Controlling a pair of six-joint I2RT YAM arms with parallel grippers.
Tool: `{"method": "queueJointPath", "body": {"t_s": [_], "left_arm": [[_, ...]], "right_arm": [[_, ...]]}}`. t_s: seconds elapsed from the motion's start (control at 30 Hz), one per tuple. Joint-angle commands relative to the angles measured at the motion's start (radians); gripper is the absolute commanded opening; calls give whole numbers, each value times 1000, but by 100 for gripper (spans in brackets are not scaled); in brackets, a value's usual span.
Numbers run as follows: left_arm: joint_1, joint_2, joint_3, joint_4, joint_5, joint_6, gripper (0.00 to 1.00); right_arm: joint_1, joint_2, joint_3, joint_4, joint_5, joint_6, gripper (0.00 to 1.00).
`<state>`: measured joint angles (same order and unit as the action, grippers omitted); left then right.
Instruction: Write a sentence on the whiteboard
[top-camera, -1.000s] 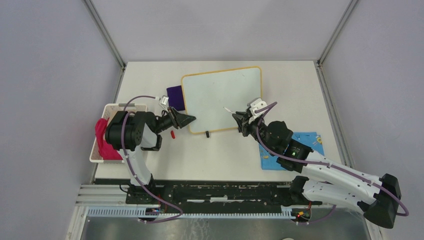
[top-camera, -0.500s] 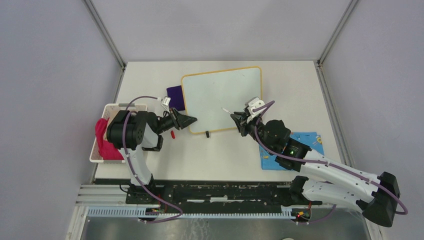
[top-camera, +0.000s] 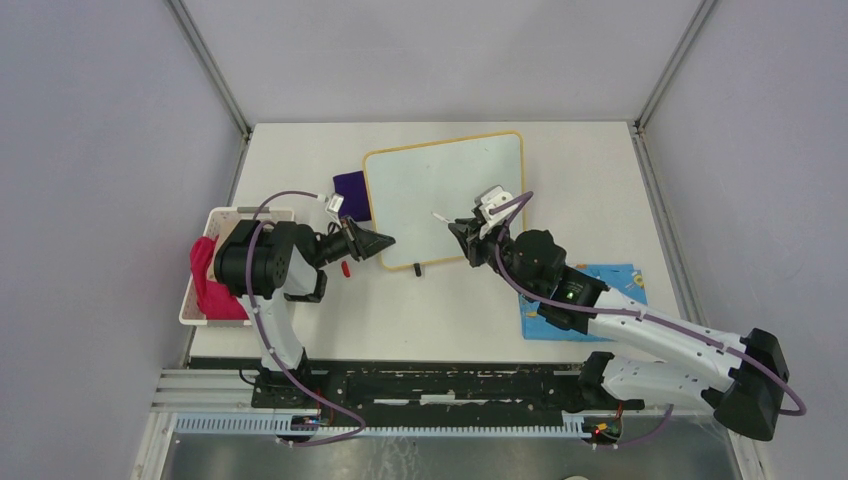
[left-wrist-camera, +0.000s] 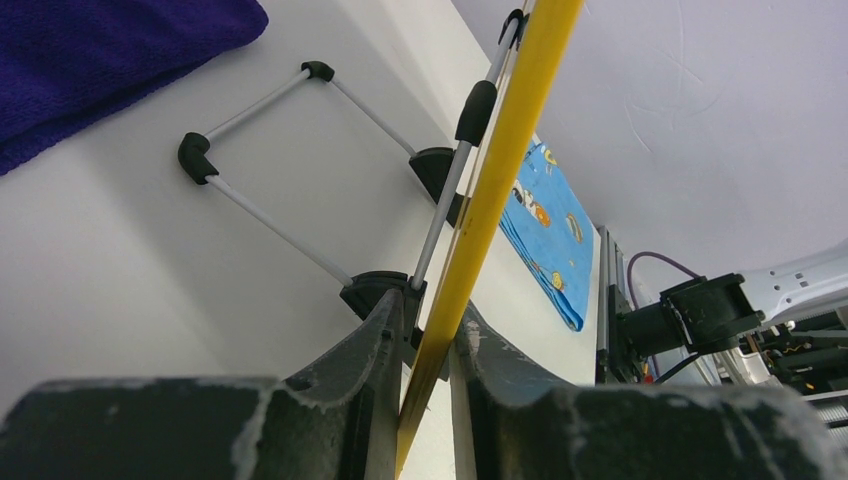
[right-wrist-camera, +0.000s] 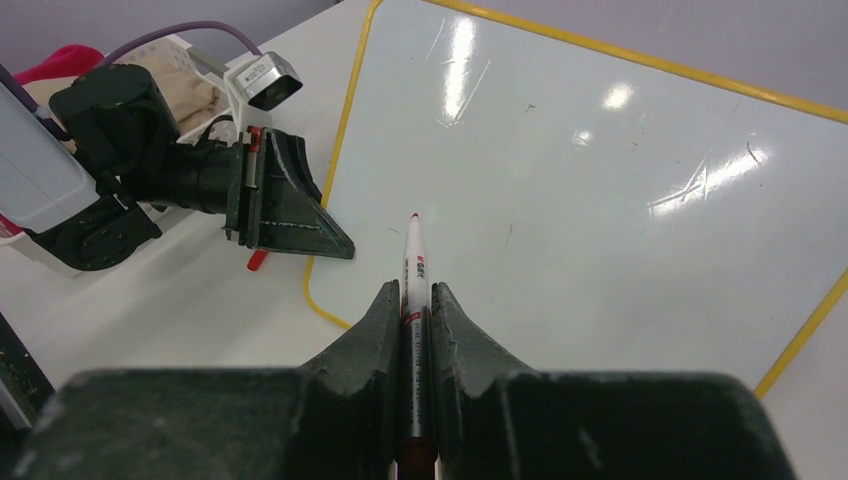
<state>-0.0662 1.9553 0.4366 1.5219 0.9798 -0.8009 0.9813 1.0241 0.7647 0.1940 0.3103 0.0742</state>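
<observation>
The whiteboard (top-camera: 445, 190) with its yellow frame lies at the table's middle; its white face (right-wrist-camera: 600, 200) is blank and no sentence shows on it. My left gripper (top-camera: 385, 240) is shut on the board's near left corner, the yellow edge (left-wrist-camera: 500, 170) clamped between the fingers. My right gripper (top-camera: 462, 238) is shut on a white marker (right-wrist-camera: 413, 270) with a red tip. The tip points left across the board, well above the surface; it does not touch.
A red marker cap (top-camera: 346, 268) lies by the left gripper. A purple cloth (top-camera: 349, 193) lies left of the board. A white basket (top-camera: 210, 310) with a pink cloth stands at the left edge. A blue patterned cloth (top-camera: 620, 280) lies under the right arm.
My right gripper has carried the marker left and slightly farther over the board. The left gripper keeps its hold on the board's corner.
</observation>
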Motion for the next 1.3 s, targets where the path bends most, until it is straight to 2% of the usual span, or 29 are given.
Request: {"method": "queueJointPath", "body": {"t_s": [0.0, 0.27, 0.6, 0.83, 1.27], "left_arm": [[2, 24, 14, 113, -6, 39, 9], [12, 43, 20, 132, -18, 24, 2], [24, 67, 22, 175, -28, -11, 2], [23, 68, 23, 174, -28, -11, 2], [24, 71, 24, 174, -28, -11, 2]], "right_arm": [[15, 45, 78, 78, 5, -11, 0], [35, 180, 147, 148, 65, -64, 0], [35, 336, 230, 260, 84, -97, 0], [31, 457, 357, 210, 92, -99, 0], [-9, 580, 482, 156, 28, -35, 0]]}}
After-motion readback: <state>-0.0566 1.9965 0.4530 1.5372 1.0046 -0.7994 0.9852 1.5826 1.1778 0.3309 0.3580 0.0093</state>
